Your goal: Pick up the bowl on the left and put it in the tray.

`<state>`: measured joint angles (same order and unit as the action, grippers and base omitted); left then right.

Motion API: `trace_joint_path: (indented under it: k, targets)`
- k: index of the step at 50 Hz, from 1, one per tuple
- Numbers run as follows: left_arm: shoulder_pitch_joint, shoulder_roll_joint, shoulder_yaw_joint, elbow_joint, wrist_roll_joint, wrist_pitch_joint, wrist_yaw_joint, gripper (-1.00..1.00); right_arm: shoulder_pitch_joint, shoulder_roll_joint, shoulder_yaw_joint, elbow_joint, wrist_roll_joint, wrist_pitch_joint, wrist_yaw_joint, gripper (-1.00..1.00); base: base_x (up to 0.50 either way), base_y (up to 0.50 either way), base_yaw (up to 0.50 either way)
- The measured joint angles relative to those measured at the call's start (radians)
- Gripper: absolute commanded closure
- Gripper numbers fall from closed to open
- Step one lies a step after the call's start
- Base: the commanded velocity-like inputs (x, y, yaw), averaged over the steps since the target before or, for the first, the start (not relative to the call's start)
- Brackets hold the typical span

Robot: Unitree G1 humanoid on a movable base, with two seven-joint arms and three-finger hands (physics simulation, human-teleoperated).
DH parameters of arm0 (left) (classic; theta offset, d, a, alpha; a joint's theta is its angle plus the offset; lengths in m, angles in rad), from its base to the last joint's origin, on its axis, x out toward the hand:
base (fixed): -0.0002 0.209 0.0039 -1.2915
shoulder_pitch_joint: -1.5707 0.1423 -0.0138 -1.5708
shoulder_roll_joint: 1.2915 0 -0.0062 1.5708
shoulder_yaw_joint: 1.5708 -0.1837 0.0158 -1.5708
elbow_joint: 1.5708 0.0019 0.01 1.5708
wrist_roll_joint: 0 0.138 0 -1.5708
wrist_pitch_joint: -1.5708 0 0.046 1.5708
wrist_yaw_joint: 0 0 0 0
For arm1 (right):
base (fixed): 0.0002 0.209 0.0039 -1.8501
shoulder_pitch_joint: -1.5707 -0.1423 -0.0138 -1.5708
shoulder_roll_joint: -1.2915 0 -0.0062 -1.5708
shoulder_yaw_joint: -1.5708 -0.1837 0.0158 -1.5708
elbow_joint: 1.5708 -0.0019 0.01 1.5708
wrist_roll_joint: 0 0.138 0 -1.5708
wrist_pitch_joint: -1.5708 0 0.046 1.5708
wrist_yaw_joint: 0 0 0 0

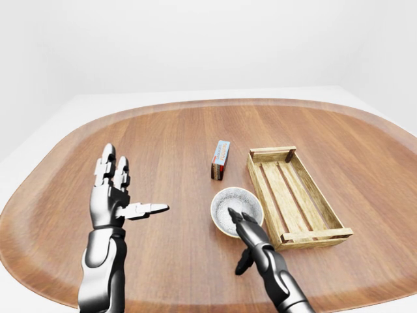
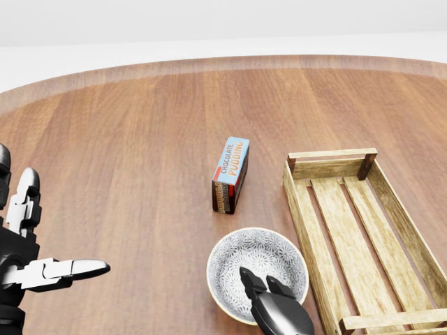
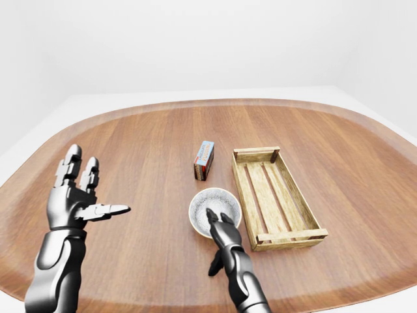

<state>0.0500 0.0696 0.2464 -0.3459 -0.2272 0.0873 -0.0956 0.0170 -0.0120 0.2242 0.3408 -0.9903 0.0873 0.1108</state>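
Observation:
A grey-and-white patterned bowl [image 2: 258, 252] sits on the round wooden table, just left of the wooden slatted tray [image 2: 298, 204], its rim close to the tray's left wall. My right hand [image 2: 258, 278] comes up from the bottom of the head view. Its two extended fingers lie over the bowl's near rim and point into it. In the left-eye view its thumb [image 1: 242, 266] hangs outside and below the bowl, so the hand is open, not closed on the rim. My left hand [image 1: 122, 196] is raised at the left, open with fingers spread, far from the bowl.
A blue chocolate pudding box [image 2: 231, 174] stands on edge just above the bowl, left of the tray's far corner. The tray holds nothing. The table's curved edge [image 1: 195, 104] runs along the top, with white floor beyond.

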Motion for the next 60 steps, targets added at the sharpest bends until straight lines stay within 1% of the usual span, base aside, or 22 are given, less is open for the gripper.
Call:
trace_joint_path:
  k: [1, 6, 7, 22, 36, 40, 46, 54, 60]
  targets:
    - [0.000, 0.000, 0.000, 0.000, 0.000, 0.000, 0.000, -1.00, -0.001, 0.000, 0.000, 0.002, 0.000, 0.000, -0.001, 0.21, 0.00, 0.00, 0.00]
    - [0.002, -0.001, -0.002, 0.003, 0.002, 0.000, 0.000, -1.00, -0.001, 0.000, 0.003, 0.008, -0.002, 0.000, -0.007, 0.21, 0.00, 0.00, 0.00]
    - [0.002, -0.001, -0.002, 0.003, 0.002, 0.000, 0.000, -1.00, -0.002, 0.000, 0.003, 0.007, -0.003, 0.000, -0.010, 1.00, 0.00, 0.00, 0.00]
    - [-0.002, -0.002, -0.011, 0.020, 0.014, 0.000, 0.003, -1.00, 0.009, 0.003, 0.013, -0.013, -0.027, 0.000, -0.028, 1.00, 0.00, 0.00, 0.00]
    - [-0.005, -0.003, -0.022, 0.031, 0.025, 0.000, 0.007, -1.00, 0.036, 0.000, 0.024, -0.050, -0.006, 0.000, -0.012, 1.00, 0.00, 0.00, 0.00]
    - [-0.003, -0.004, -0.023, 0.025, 0.025, 0.000, 0.006, -1.00, 0.044, -0.001, 0.031, -0.083, -0.009, 0.000, 0.010, 1.00, 0.00, 0.00, 0.00]
    - [0.001, -0.005, -0.022, 0.013, 0.024, 0.000, 0.006, -1.00, 0.064, 0.002, 0.063, -0.208, -0.032, 0.000, 0.093, 1.00, 0.00, 0.00, 0.00]
    - [0.004, -0.007, -0.024, 0.005, 0.025, 0.000, 0.005, -1.00, 0.080, 0.011, 0.108, -0.421, -0.102, 0.000, 0.232, 1.00, 0.00, 0.00, 0.00]
    - [0.005, -0.008, -0.025, 0.001, 0.026, 0.000, 0.005, -1.00, 0.083, 0.017, 0.127, -0.527, -0.140, 0.000, 0.301, 1.00, 0.00, 0.00, 0.00]
